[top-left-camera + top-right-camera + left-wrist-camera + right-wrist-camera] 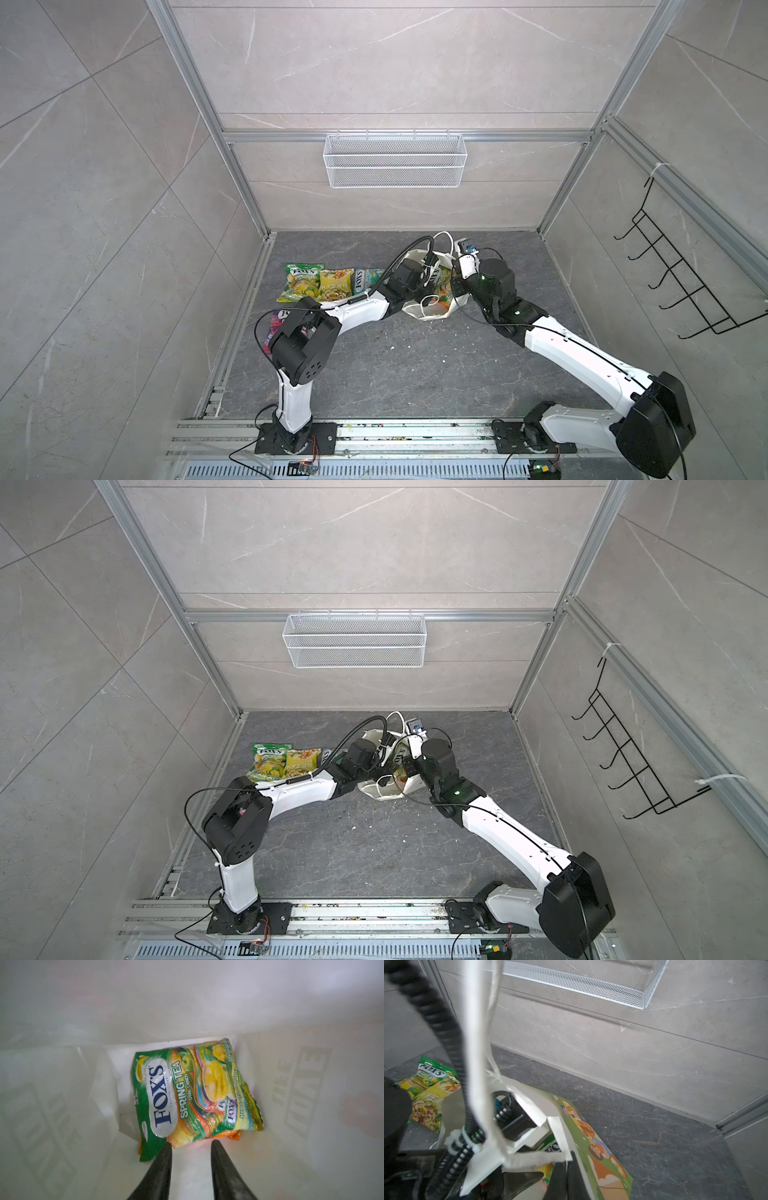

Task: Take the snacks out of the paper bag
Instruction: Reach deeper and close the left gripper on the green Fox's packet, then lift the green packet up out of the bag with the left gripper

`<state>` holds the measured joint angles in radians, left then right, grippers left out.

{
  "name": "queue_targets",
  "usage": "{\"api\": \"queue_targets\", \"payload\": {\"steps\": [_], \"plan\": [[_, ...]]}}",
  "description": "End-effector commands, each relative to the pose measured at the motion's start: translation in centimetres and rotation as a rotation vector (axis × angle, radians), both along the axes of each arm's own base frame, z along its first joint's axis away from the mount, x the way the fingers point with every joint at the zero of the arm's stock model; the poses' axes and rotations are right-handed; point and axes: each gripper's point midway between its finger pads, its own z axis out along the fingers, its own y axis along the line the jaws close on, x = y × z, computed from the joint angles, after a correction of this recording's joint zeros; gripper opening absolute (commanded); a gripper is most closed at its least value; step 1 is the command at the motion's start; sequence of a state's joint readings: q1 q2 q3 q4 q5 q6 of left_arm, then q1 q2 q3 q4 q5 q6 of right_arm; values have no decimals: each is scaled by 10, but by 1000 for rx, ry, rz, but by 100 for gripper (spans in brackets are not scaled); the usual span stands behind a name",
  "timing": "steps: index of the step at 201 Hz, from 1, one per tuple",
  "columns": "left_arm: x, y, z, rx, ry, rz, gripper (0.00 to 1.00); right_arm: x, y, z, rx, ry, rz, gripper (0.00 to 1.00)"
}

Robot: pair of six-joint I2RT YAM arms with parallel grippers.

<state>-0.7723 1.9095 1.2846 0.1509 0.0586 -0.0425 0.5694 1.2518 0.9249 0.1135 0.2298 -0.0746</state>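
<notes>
with the left gripper (191, 1146) released inside the bag (62, 1084) and the packet (187, 1093) just ahead of its jaws, closing may pinch only a slippery corner, or tug the rim from the right gripper (568, 1165) clenched on it.

"Where does the left arm (357, 309) go?"
"It bends and reaches toward two o'clock in both top views. The left gripper (191, 1144) has its fingers (162, 1167) apart, with nothing between them."
"And the right arm (582, 353)?"
"It reaches toward ten o'clock. The right gripper (568, 1162) pinches the paper bag (583, 1126) rim tight."
</notes>
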Motion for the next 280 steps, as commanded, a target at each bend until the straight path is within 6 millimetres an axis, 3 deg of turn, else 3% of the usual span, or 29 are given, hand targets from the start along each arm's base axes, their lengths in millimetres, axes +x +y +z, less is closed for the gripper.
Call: {"api": "queue_targets", "payload": {"steps": [1, 19, 46, 128, 186, 223, 227, 229, 235, 253, 280], "plan": [[11, -15, 26, -82, -58, 7, 42, -6, 8, 25, 60, -81, 51, 0], [17, -16, 26, -81, -68, 22, 56, -6, 9, 25, 60, -84, 56, 0], [24, -21, 21, -60, -62, 26, 62, -8, 13, 27, 60, -91, 81, 0], [40, -25, -37, 52, -3, 72, 98, -8, 18, 26, 72, -102, 104, 0], [45, -37, -79, 99, 100, 75, 99, -8, 24, 30, 97, -111, 133, 0], [46, -48, -95, 72, 148, 62, 86, -8, 27, 23, 108, -98, 145, 0], [47, -49, -93, 68, 148, 62, 83, -8, 27, 23, 109, -98, 144, 0], [46, -48, -106, 83, 165, 64, 80, -8, 27, 22, 108, -95, 144, 0], [46, -50, -112, 85, 176, 62, 73, -8, 27, 23, 110, -93, 145, 0], [48, -50, -114, 81, 180, 67, 54, -9, 25, 22, 116, -93, 138, 0], [48, -50, -106, 56, 172, 57, 33, -8, 20, 16, 100, -78, 110, 0]]}}
